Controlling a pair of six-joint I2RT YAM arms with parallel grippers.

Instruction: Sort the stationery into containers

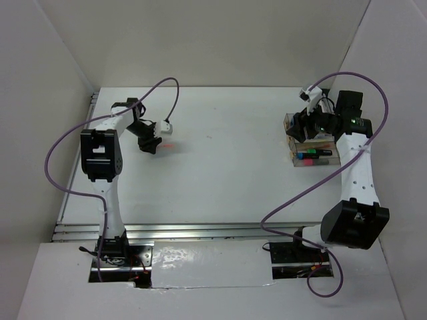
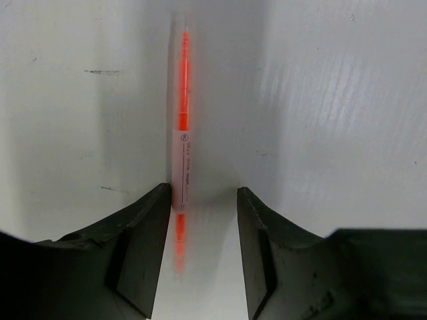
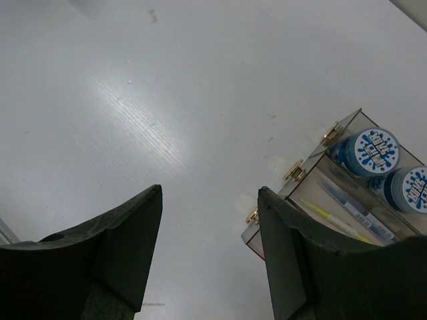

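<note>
The left gripper (image 2: 204, 193) hung low over the white table (image 2: 333, 100) at its left side, jaws spread, with a thin orange stick (image 2: 181, 153) lying flat on the surface between them. In the left wrist view the stick ran lengthwise straight away from the camera, off centre in the gap. Its translucent sleeve rested against the tip of the finger (image 2: 143, 227) on the left of that view, while open table showed between it and the opposite finger. The stick was flanked but not pinched, and most of its length reached out beyond the fingertips. Across the table, well apart from it, the right gripper (image 3: 209, 193) hovered with its jaws parted and nothing between them, only bare table below. The clear organiser tray (image 3: 293, 200) sat just beside its right-hand finger in the right wrist view. Two blue-white lidded tubs (image 3: 377, 150) lay side by side in the compartment farthest from that camera. A yellow stick (image 3: 333, 220) and a thin pen (image 3: 353, 207) lay lengthwise in the next one. From above, capped highlighters (image 1: 315, 157) showed in the compartment nearest the arms' bases.
</note>
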